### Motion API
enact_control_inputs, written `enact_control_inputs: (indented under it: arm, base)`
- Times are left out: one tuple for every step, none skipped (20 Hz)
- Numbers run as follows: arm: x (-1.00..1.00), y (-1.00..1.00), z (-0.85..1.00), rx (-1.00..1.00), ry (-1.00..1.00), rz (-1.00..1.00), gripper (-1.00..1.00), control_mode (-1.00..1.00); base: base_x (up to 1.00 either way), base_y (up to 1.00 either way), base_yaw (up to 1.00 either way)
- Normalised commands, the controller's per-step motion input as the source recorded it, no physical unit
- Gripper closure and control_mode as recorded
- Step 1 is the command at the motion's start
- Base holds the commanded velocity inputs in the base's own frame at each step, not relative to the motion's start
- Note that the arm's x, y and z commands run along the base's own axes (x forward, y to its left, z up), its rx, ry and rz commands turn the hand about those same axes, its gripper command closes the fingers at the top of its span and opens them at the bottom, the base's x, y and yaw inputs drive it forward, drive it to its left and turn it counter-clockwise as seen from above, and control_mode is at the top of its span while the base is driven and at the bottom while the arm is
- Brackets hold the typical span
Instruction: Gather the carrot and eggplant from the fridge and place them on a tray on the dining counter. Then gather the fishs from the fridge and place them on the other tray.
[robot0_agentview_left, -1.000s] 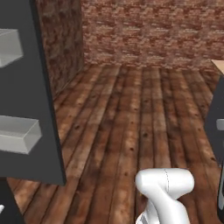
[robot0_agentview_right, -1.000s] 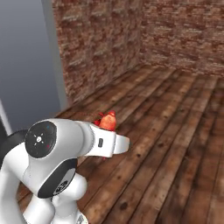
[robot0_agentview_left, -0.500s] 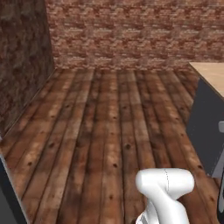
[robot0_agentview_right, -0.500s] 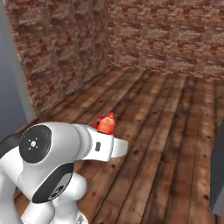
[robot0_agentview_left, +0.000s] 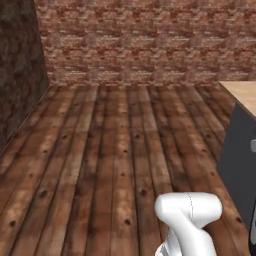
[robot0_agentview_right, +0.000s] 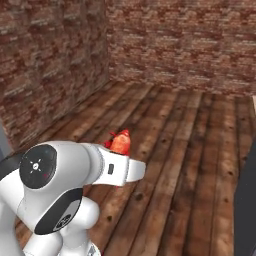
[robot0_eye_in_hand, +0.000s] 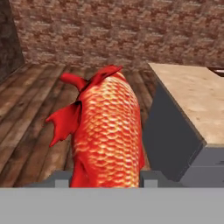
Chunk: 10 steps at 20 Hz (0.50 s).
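Observation:
A red-orange scaly fish (robot0_eye_in_hand: 109, 131) stands upright between my gripper's (robot0_eye_in_hand: 106, 178) two dark fingertips, and the gripper is shut on it. In the right base view the fish (robot0_agentview_right: 120, 142) pokes up just behind my white hand, which hides the fingers. The dining counter (robot0_eye_in_hand: 192, 98), light wood grain on a grey base, lies ahead to the right of the fish. Its corner (robot0_agentview_left: 244, 94) also enters the left base view at the right edge. The carrot and eggplant are out of view, and only a sliver of the fridge and a corner of one tray show.
Dark wood plank floor (robot0_agentview_left: 120, 150) stretches ahead to a red brick wall (robot0_agentview_left: 135, 40). A darker side wall (robot0_agentview_left: 20, 70) stands on the left. The counter's grey base (robot0_agentview_left: 239, 160) juts in at the right, close to my arm.
The whole picture has swung: the base has turned, the grey fridge door has almost left the views and the counter has come in on the right. The fish stays gripped.

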Motion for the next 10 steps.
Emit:
enact_control_inputs:
  arm:
    - [0.0,0.0,0.0,0.0,0.0,0.0,1.0,1.0]
    - [0.0,0.0,0.0,0.0,0.0,0.0,1.0,1.0]
    - [0.0,0.0,0.0,0.0,0.0,0.0,1.0,1.0]
    - [0.0,0.0,0.0,0.0,0.0,0.0,1.0,1.0]
    - [0.0,0.0,0.0,0.0,0.0,0.0,1.0,1.0]
    - [0.0,0.0,0.0,0.0,0.0,0.0,1.0,1.0]
    - [0.0,0.0,0.0,0.0,0.0,0.0,1.0,1.0]
    - [0.0,0.0,0.0,0.0,0.0,0.0,1.0,1.0]
    - [0.0,0.0,0.0,0.0,0.0,0.0,1.0,1.0]
    - [0.0,0.0,0.0,0.0,0.0,0.0,1.0,1.0]
  base:
    - [1.0,-0.13,-0.09]
    - [1.0,-0.12,-0.1]
    - [1.0,-0.12,-0.1]
    - [1.0,-0.1,-0.12]
    - [1.0,-0.1,-0.12]
    - [1.0,-0.1,-0.12]
    - [1.0,-0.1,-0.12]
    - [1.0,-0.1,-0.12]
    - [1.0,-0.1,-0.12]
    - [1.0,-0.09,-0.13]
